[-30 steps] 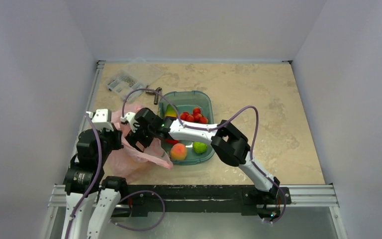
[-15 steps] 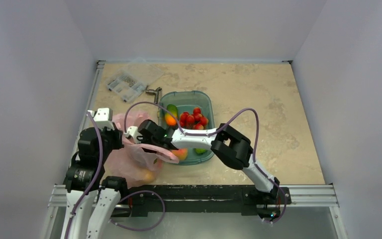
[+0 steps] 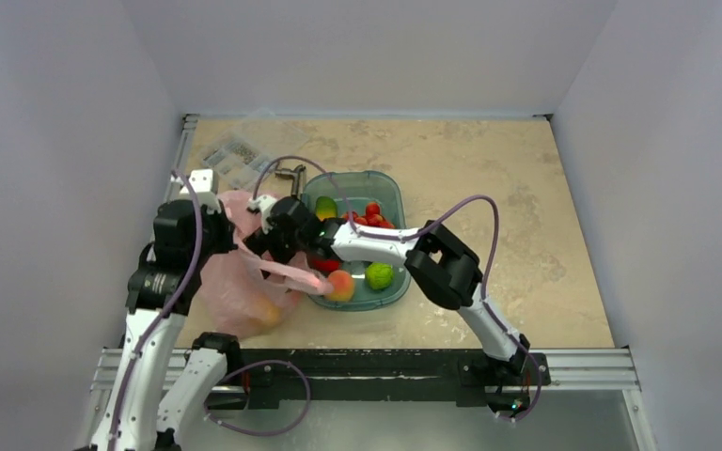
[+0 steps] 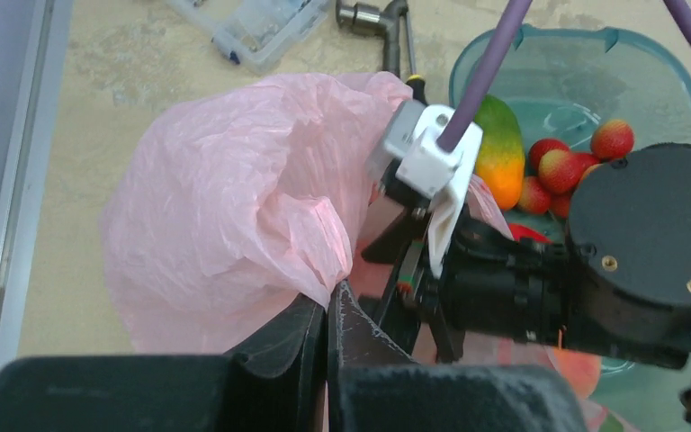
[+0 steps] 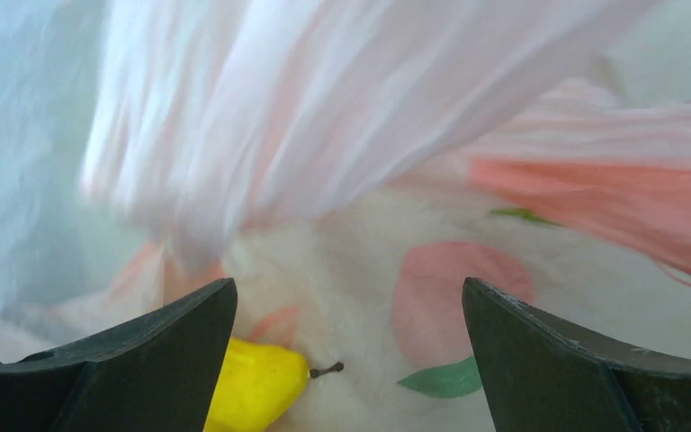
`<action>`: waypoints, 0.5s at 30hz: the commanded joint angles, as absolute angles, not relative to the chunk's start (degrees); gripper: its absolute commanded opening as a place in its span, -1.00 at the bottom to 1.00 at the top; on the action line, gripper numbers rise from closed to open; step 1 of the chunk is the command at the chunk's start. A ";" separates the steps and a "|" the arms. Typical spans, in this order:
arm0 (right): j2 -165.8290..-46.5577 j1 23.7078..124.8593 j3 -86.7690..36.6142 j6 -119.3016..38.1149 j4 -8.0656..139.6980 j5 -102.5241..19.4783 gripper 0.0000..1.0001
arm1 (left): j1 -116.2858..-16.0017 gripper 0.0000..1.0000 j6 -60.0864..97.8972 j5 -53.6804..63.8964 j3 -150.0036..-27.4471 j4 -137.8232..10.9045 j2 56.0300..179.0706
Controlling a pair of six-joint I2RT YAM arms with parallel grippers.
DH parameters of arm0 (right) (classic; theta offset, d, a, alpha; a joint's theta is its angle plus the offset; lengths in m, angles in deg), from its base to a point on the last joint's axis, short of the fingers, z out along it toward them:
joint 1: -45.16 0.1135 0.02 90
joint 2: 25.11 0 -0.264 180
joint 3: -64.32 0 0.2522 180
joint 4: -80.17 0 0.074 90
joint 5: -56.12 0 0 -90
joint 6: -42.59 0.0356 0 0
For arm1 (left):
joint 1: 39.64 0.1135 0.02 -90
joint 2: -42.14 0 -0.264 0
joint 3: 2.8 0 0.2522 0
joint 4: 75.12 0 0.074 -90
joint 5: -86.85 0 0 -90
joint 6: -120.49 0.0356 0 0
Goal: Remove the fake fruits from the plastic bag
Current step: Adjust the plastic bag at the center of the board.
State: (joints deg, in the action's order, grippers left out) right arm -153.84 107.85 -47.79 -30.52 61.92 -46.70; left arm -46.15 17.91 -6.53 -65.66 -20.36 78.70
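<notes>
Progress near the end, by my read: bunch of small red ones (image 3: 369, 215), peach-orange one (image 3: 340, 285) and green one (image 3: 379, 274) lie in teal tub (image 3: 400, 235). Yellow one (image 5: 256, 382) is inside plastic bag (image 3: 235, 282), just left of tub, so at least that one remains. Left gripper (image 4: 328, 313) is pinched on a bag fold, holding it up. Right gripper (image 5: 349, 290) has fingers apart, nothing between them, in the bag just above yellow one
</notes>
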 commanded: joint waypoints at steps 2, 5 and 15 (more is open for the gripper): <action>-148.98 102.72 -48.25 -23.08 72.04 -49.98 0.98 | -46.18 -1.00 20.72 -1.81 -80.14 -21.82 85.76; -147.17 102.79 -45.04 -24.96 76.82 -54.38 0.98 | -46.24 -1.00 21.40 -0.42 -77.35 -21.67 82.74; -147.53 107.14 -41.28 -32.52 78.61 -58.64 0.97 | -46.24 -1.00 21.28 -4.93 -62.52 -20.15 74.17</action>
